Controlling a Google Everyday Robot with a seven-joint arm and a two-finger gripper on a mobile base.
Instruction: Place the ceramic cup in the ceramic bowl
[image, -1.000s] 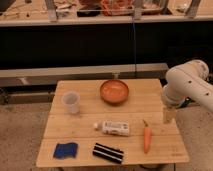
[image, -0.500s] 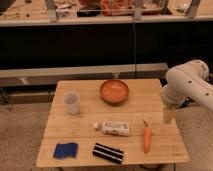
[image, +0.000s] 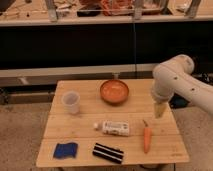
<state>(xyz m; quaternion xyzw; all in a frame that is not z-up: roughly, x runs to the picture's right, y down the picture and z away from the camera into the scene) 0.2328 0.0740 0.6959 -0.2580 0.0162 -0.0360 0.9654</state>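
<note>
The ceramic cup, small, white and upright, stands on the left part of the wooden table. The ceramic bowl, orange and shallow, sits at the table's back middle, to the right of the cup. My gripper hangs pointing down over the table's right edge, below the white arm. It is to the right of the bowl and far from the cup. It is open and holds nothing.
A white bottle lies on its side in the table's middle. A carrot lies at the front right, just below the gripper. A blue sponge and a black striped packet sit along the front edge. A dark counter stands behind.
</note>
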